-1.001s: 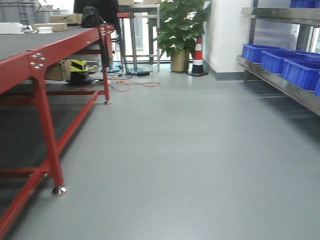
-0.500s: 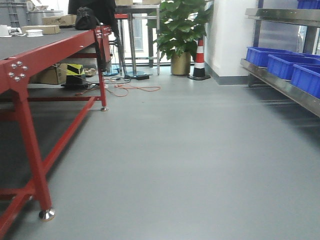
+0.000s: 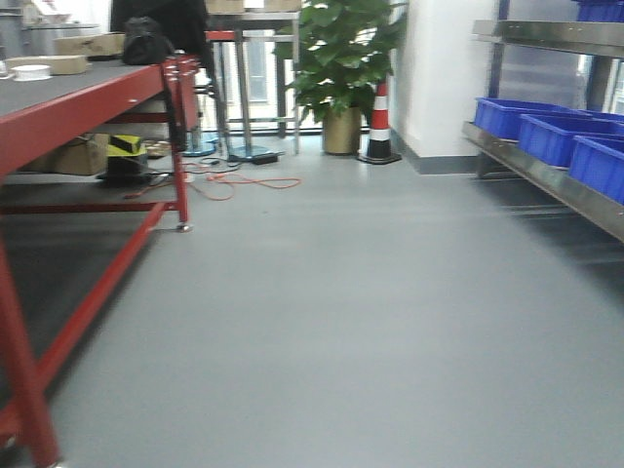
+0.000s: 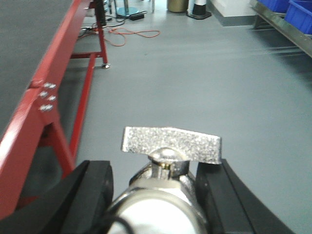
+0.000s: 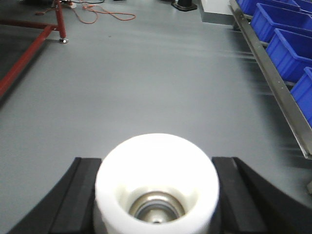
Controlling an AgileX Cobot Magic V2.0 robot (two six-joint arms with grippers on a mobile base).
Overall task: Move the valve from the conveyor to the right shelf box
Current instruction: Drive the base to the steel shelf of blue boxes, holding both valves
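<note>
Step in hand: judged to be the carry across the grey floor (image 3: 351, 322) to the shelf, with placing not yet begun.
Left gripper (image 4: 161, 195): its black fingers (image 4: 92, 190) are clamped on the shiny silver metal valve with a flat lever handle (image 4: 170, 144). It is off the dark grey woven conveyor on its red frame (image 4: 24, 48) and beside the conveyor's right edge.
Right gripper (image 5: 156, 195): clamped on a white round collar with a metal core (image 5: 156, 146), possibly a second valve seen end-on.
Doing it well: hold the clamp firm, square the base to the steel shelf (image 3: 546, 175), then lower the valve inside a blue plastic box (image 3: 556, 136), clear of its rim.
Hidden: both fingertips and the valve body are cropped, the box interiors are unseen, and the front view is blurred.
</note>
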